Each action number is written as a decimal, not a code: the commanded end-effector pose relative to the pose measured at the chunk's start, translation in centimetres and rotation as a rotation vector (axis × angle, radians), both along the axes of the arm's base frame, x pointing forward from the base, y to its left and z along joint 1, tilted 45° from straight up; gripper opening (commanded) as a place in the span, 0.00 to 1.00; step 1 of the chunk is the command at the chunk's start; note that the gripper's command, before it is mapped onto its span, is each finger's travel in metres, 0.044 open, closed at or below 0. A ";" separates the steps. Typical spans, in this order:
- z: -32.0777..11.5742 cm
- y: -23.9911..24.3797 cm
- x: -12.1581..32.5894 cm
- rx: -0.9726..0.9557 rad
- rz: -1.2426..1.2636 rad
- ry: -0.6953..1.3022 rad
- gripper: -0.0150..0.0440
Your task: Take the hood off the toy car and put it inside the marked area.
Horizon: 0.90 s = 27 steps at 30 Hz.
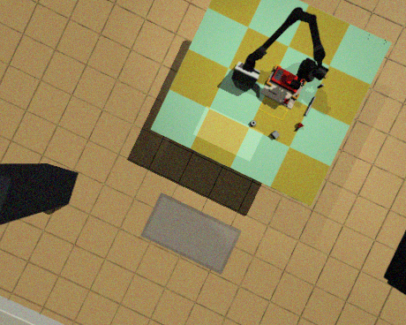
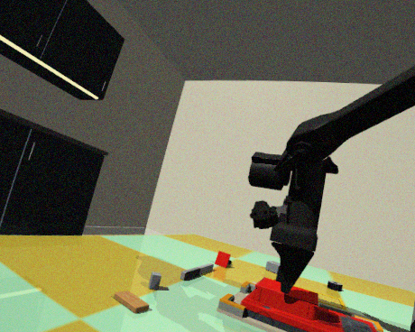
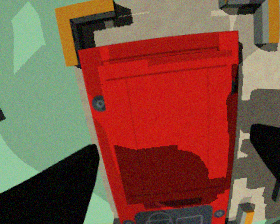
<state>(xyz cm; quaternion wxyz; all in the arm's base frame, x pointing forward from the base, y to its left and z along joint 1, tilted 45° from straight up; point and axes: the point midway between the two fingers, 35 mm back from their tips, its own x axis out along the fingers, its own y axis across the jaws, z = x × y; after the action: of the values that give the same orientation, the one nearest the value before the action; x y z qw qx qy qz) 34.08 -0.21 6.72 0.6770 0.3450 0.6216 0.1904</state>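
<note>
Poised at the hood [image 1: 280, 76] [image 2: 270, 295] [image 3: 166, 110] with gripper [image 1: 296, 83] [image 2: 286, 289] [image 3: 175, 141] spread, empty; yet to grasp, lift, place in marked area [image 1: 270, 115] and release.

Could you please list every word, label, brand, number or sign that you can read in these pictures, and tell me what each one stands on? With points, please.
There are none that I can read in any view.
The grey panel [image 3: 176, 216] on the red car part [image 3: 166, 110] shows outlined shapes, but no lettering I can make out.
The small dark specks [image 1: 377, 40] near a corner of the checkered table top [image 1: 322, 177] are too small to identify.
</note>
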 end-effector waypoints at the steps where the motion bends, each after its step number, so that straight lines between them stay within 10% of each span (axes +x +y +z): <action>1: -0.2 0.3 -0.1 0.007 0.000 0.005 1.00; 27: -1.1 1.2 0.1 0.008 0.000 0.005 1.00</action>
<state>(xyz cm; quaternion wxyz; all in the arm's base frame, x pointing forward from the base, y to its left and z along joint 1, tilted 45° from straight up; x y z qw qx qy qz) 34.31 0.60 5.88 0.6775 0.3452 0.6210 0.1902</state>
